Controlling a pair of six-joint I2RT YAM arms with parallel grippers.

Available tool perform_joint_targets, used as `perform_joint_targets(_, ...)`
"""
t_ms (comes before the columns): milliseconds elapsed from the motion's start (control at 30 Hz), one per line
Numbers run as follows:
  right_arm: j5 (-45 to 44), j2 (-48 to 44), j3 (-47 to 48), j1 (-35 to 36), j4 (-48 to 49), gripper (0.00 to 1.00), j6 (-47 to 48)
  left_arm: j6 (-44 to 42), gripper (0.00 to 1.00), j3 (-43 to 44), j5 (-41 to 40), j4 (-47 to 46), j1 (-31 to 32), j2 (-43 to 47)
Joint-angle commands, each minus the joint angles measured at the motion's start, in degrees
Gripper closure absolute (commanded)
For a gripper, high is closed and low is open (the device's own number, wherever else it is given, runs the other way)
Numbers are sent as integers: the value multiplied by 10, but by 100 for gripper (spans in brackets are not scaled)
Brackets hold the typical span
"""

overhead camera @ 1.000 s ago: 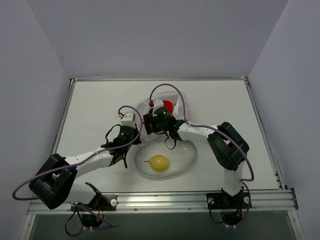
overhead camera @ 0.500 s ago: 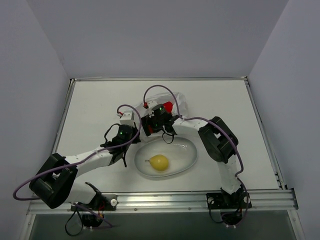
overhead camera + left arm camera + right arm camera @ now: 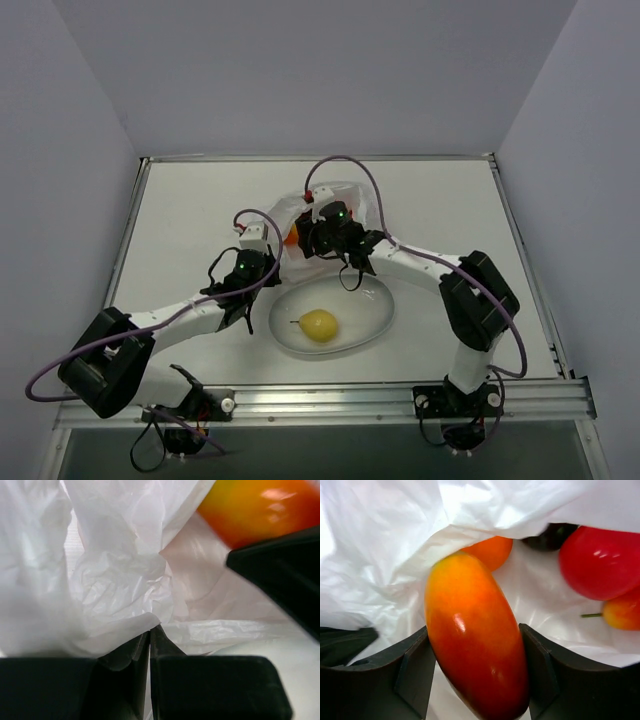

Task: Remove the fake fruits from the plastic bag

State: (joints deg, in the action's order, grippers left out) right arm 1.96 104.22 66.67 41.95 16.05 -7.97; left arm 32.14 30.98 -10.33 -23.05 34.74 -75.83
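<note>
The translucent white plastic bag [image 3: 345,197] lies behind the white oval plate [image 3: 382,312]. My left gripper [image 3: 272,230] is shut on the bag's crinkled edge [image 3: 115,585], its jaws [image 3: 149,630] pinched together on the film. My right gripper [image 3: 303,240] reaches into the bag's mouth and is shut on the red-orange elongated fruit [image 3: 475,645], which also shows in the top view [image 3: 293,237] and the left wrist view [image 3: 255,507]. Inside the bag lie an orange [image 3: 491,551], a red round fruit [image 3: 600,560], a small red fruit [image 3: 622,614] and a dark purple plum [image 3: 551,536]. The yellow pear [image 3: 319,325] sits on the plate.
The plate sits just in front of both grippers, between the arms. A purple cable [image 3: 340,165] loops over the bag from the right wrist. The table's raised metal rim [image 3: 320,158] runs along the back edge.
The right wrist swung left, then back right over the bag's mouth. The red-orange fruit now shows at the bag's left edge; the red round fruit is hidden in the top view. The left arm has held still.
</note>
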Motion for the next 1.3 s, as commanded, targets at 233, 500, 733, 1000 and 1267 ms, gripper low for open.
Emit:
perform_joint_targets(233, -92, -170, -92, 38, -15, 64, -51, -1, 98, -2, 4, -20, -3, 39)
perform_joint_targets(500, -123, -390, -252, 120, -60, 64, -129, -3, 98, -8, 6, -21, -3, 61)
perform_joint_targets(733, -149, -421, -385, 124, -58, 65, -223, -1, 98, -15, 14, -31, -3, 69)
perform_joint_targets(1000, -175, -395, -347, 124, -101, 11, -223, 13, 98, -13, 4, -21, -3, 52)
perform_joint_targets(1267, -138, -389, -191, 123, -89, 39, -154, 39, 98, -9, -29, 3, -2, 35)
